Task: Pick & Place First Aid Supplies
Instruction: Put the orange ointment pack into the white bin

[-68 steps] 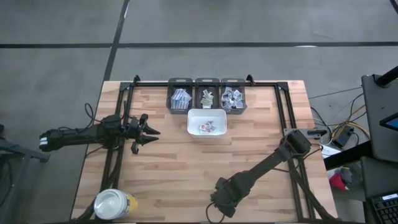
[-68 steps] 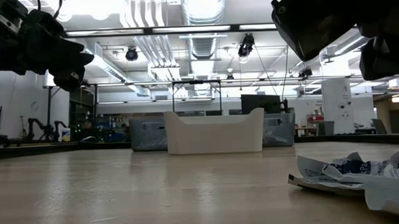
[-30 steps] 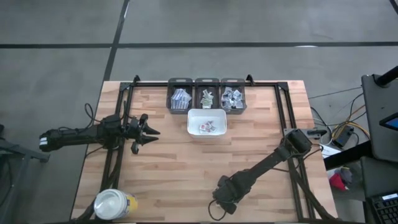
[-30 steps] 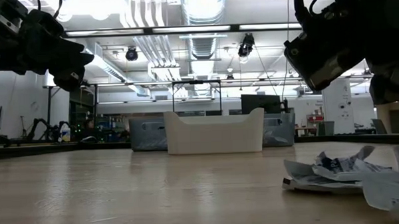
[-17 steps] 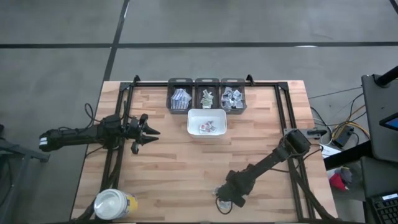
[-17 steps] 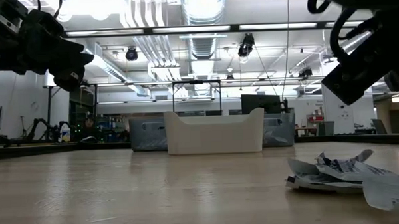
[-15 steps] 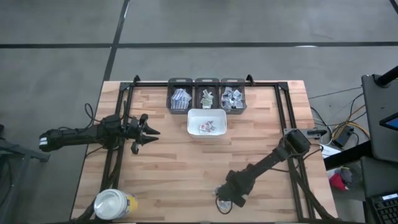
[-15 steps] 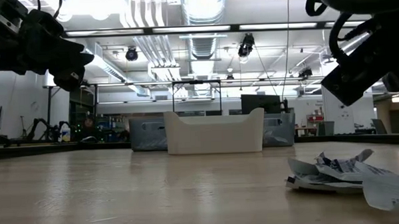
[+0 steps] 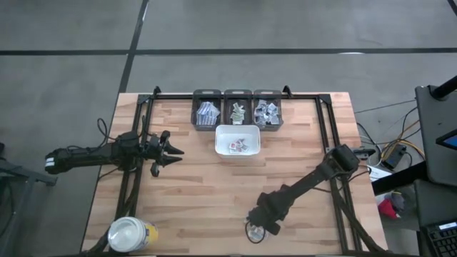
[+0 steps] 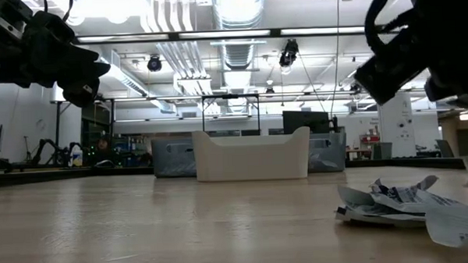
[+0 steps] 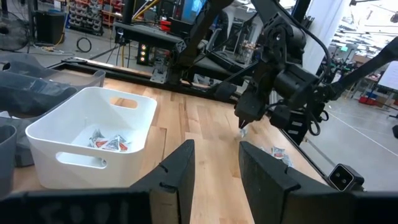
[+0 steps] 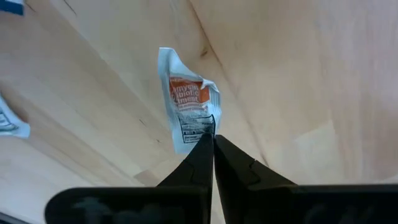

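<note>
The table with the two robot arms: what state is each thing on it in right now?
Right gripper: shut on the white and orange paper packet, lifted off the wood.
Left gripper: open, holding nothing, at the table's left.
White rectangular tray: a few packets inside.
Three dark bins: each holds packets.
Round white-lidded yellow jar: lid on.
Loose packets: lying on the table.

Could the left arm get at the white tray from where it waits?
Probably yes: the left gripper, open and empty, points toward the white tray across bare table; the right gripper works the near edge.
</note>
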Controlling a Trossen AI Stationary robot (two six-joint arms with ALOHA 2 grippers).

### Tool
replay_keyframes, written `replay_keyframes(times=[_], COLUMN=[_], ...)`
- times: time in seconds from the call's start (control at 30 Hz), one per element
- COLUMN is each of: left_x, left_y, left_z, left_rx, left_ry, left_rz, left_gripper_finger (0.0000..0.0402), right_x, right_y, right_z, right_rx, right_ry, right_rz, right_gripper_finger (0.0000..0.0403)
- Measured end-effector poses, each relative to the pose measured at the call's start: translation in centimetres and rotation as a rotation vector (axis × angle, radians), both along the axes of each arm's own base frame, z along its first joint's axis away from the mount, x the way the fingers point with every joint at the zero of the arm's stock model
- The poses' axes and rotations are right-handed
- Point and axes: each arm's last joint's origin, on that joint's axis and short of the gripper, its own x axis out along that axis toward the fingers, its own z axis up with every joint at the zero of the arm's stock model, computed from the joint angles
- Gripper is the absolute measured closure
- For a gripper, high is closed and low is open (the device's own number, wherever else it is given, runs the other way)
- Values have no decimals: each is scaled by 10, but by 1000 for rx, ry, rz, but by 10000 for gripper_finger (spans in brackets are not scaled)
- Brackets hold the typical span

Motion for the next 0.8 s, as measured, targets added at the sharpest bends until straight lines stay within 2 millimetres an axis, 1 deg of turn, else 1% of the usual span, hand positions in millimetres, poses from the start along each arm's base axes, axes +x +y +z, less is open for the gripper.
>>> replay_keyframes(times=[0.17,0.3,0.4,0.5,0.63,0.8], left_x=[0,0,0,0,0,0], left_y=[0,0,0,0,0,0], left_z=[0,0,0,0,0,0], left_rx=[0,0,0,1,1,1], left_ry=[0,1,1,0,2,4], left_rz=[0,0,0,0,0,0], left_gripper_finger=[282,282,282,282,282,282], right_x=[1,4,11,23,37,49], right_y=[-6,-11,-15,-21,-36,-67], right_z=[9,17,26,39,58,77], right_rx=[9,15,49,67,23,-79], right_ry=[-26,-72,-178,-346,-538,-658], right_rz=[-6,29,94,167,247,294], right_gripper_finger=[395,395,395,395,395,395])
